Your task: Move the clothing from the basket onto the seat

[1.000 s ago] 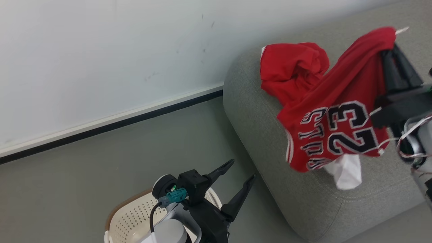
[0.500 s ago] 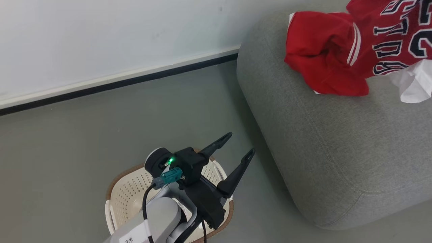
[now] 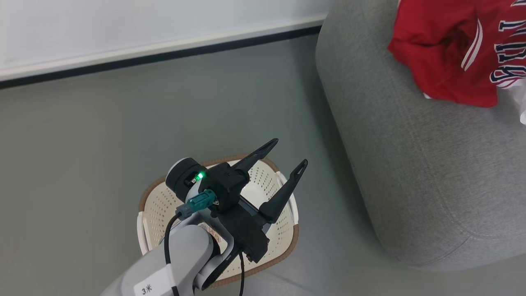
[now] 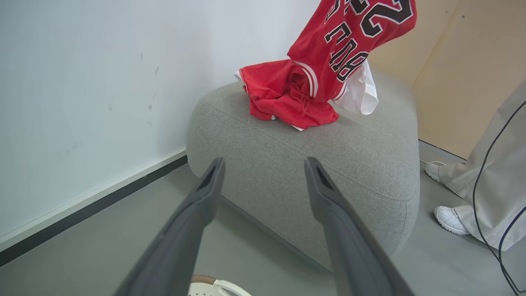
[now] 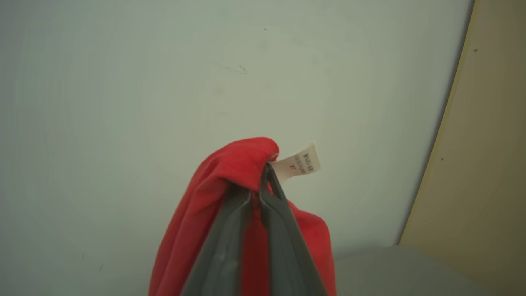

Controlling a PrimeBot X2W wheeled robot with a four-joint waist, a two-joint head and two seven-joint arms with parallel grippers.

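Left gripper [image 3: 289, 152] wide open, nothing between fingers, poised over basket [image 3: 158, 205] in head view. Basket on grey floor [image 3: 82, 123], just beside seat [image 3: 411, 164]. Plain red garment [image 3: 435, 53] bunched on seat top near wall-side edge. Jersey [image 3: 507, 61] overlapping it at right edge of frame.

Left wrist view: both fingers spread, pointing at seat flank, sliver of basket rim at bottom edge. Plain garment heaped on seat. Jersey hanging down from above frame, black numerals at top, lower end against heap. White cloth [image 4: 361, 90] dangling beside it. Person's white shoes [image 4: 452, 220] and pale trouser leg [image 4: 493, 185] on floor past seat, beige panel [image 4: 472, 82] behind.

Right wrist view: right gripper [image 5: 259, 185] clamped tight on fold of red jersey fabric. White label [image 5: 298, 164] sticking out beside fingertips, cloth draping down past fingers. Pale wall [image 5: 164, 82] behind.
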